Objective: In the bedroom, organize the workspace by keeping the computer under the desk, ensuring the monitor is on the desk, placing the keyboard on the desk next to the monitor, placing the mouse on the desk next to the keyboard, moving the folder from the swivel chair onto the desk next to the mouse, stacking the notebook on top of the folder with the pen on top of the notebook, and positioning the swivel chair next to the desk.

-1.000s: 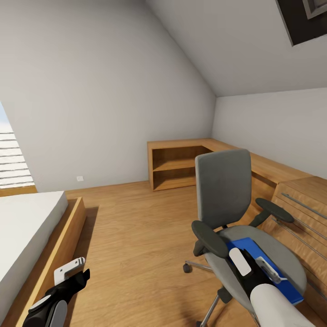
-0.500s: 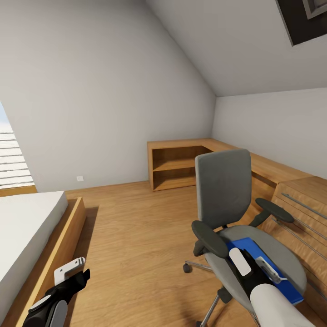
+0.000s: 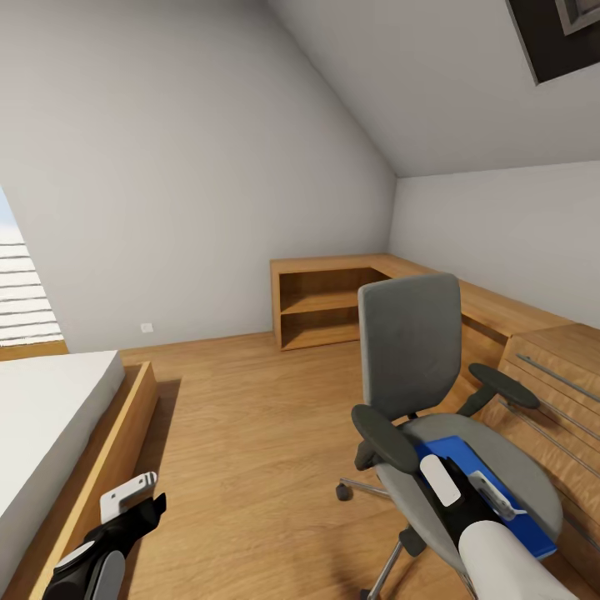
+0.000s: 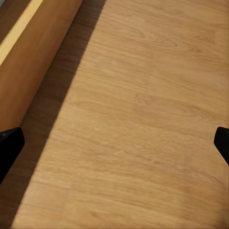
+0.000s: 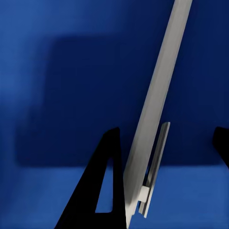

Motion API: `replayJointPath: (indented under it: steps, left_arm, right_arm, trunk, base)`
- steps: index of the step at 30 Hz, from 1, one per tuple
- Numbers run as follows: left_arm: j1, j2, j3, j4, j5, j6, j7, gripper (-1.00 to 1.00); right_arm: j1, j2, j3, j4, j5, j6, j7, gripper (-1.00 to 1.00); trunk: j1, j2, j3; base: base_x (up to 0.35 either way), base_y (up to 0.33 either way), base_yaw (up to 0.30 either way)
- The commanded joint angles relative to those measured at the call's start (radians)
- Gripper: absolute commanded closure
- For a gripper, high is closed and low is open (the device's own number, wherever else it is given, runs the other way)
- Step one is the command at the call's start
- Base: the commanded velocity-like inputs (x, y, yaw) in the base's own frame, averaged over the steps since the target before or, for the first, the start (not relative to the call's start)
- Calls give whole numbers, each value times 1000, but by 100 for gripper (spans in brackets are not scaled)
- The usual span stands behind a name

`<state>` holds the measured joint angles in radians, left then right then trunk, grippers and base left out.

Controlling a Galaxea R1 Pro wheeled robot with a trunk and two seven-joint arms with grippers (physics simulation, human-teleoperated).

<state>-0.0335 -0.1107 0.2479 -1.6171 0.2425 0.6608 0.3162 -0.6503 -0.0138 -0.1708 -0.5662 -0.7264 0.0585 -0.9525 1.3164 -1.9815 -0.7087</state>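
Folder, flat glossy blue, lies on the padded grey swivel chair beneath the spread right hand.

Attic bedroom, bed, sloped ceiling, probably a wooden desk

Armrests flanking folder (open above)

Blue folder (silver clip), grey swivel chair, wood-grain floor
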Motion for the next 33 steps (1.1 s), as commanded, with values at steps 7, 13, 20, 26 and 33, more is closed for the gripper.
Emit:
replayJointPath:
  steps: [7, 13, 20, 26, 33]
  left_arm:
    - [-1, -5, 1, -1, 10, 3, 8, -100]
    - [-1, -6, 1, -1, 10, 3, 7, -100]
    - [0, -6, 1, -1, 10, 3, 8, -100]
    - [-1, -7, 1, -1, 10, 3, 7, -100]
    - [-1, -7, 1, -1, 10, 3, 7, -100]
  right_arm:
    - [0, 0, -1, -1, -7, 6, -11, 100]
    - [0, 0, -1, -12, -7, 7, -13, 100]
    - [0, 1, -1, -18, -7, 7, -14, 100]
    - [0, 1, -1, -18, -7, 7, -14, 100]
    - [0, 0, -1, -19, -7, 7, -14, 100]
  trunk:
    - [0, 0, -1]
    - [0, 0, -1]
    - [0, 0, -1]
    - [0, 0, -1]
    - [0, 0, -1]
  base:
    - [0, 0, 0]
    - [0, 0, 0]
    - [0, 0, 0]
    - [0, 0, 0]
    - [0, 0, 0]
